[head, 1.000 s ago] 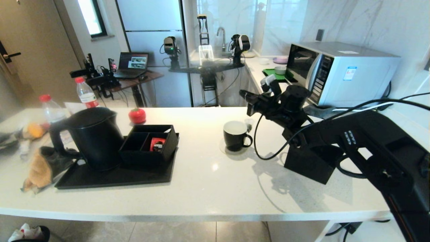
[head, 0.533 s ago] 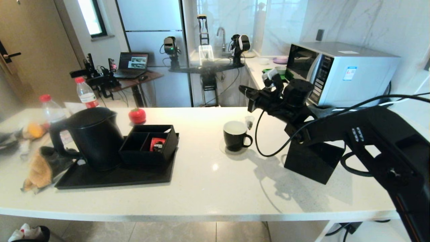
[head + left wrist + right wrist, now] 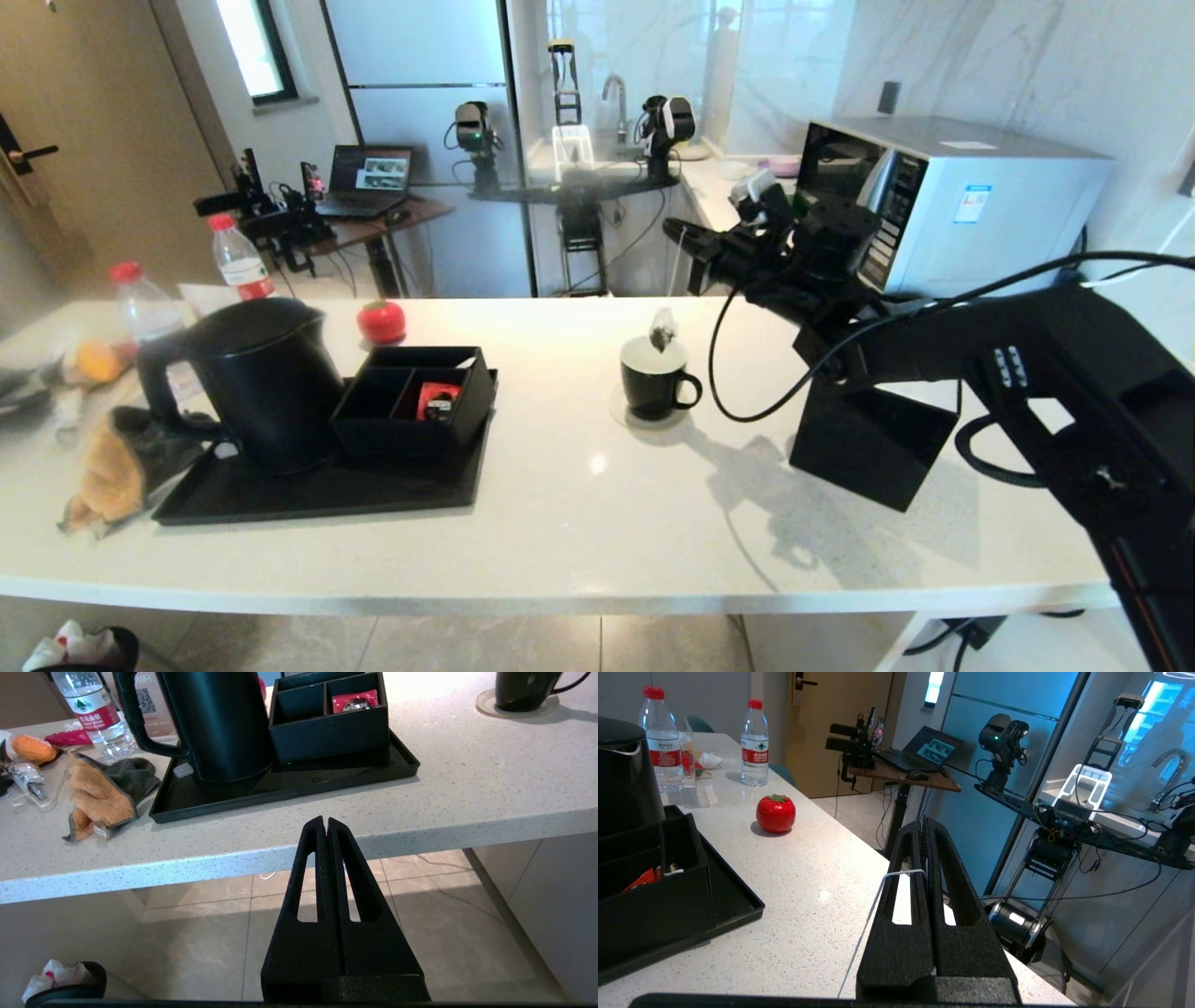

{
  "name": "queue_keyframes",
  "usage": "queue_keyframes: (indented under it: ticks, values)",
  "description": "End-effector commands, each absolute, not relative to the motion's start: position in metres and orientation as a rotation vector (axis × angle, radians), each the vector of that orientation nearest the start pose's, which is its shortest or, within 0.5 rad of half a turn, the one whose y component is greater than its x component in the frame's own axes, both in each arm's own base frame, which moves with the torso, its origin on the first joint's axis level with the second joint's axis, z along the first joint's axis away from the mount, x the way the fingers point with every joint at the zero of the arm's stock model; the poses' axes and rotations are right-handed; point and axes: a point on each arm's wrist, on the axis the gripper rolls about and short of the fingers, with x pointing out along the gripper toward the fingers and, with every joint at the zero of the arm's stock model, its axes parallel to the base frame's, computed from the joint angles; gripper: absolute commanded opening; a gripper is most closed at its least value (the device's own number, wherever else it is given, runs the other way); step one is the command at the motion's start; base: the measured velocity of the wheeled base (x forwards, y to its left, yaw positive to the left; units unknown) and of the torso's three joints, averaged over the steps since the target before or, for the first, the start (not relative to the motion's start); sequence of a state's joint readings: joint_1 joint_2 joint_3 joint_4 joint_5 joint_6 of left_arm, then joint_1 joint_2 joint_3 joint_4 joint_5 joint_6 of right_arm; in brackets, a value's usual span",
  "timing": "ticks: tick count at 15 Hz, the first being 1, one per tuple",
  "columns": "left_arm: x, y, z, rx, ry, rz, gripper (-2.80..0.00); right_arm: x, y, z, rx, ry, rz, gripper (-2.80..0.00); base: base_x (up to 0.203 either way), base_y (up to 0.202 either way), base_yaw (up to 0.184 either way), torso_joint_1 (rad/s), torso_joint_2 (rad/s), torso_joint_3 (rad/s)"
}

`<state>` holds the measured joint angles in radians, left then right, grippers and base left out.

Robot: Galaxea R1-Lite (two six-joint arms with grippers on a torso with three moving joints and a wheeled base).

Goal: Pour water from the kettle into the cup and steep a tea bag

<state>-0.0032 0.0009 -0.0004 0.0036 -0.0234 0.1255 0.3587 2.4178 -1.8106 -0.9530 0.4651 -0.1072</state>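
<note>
My right gripper (image 3: 674, 232), jaws pinching the string (image 3: 672, 280), dangles the tea bag (image 3: 664, 330) vertically just above the cup (image 3: 655, 377); it must go straight down. The left arm's jaws are pressed together higher than the surface (image 3: 579, 504).

The right arm (image 3: 1027, 373) is matte black throughout, built of chunky angular segments with rounded joint housings. A small cluster of pale screws or buttons (image 3: 1006, 366) dots its forearm, and a loose black cable (image 3: 738, 392) loops beneath it from wrist to elbow. A small white-topped module (image 3: 761, 191) sits on the wrist. The right hand (image 3: 926, 826) has two long, tapering black fingers (image 3: 906, 877) of rough, grainy texture, each pierced by a narrow slot. The left hand (image 3: 325, 823) is of identical make and colour.
</note>
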Motion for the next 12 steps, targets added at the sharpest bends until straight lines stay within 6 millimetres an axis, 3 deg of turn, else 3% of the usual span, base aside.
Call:
queue_keyframes:
  ticks: [1,8,12]
  values:
    - [-0.023,0.000,0.075,0.123,0.001,-0.028,-2.80,0.474,0.190,0.181,-0.120,-0.380,0.804,-2.80,0.000,0.000,0.000,0.000,0.00,0.000]
    - [-0.023,0.000,0.075,0.113,0.005,-0.023,-2.80,0.492,0.198,0.105,-0.116,-0.282,0.818,-2.80,0.000,0.000,0.000,0.000,0.00,0.000]
    - [-0.023,0.000,0.075,0.113,0.005,-0.023,-2.80,0.495,0.199,0.090,-0.117,-0.268,0.818,-2.80,0.000,0.000,0.000,0.000,0.00,0.000]
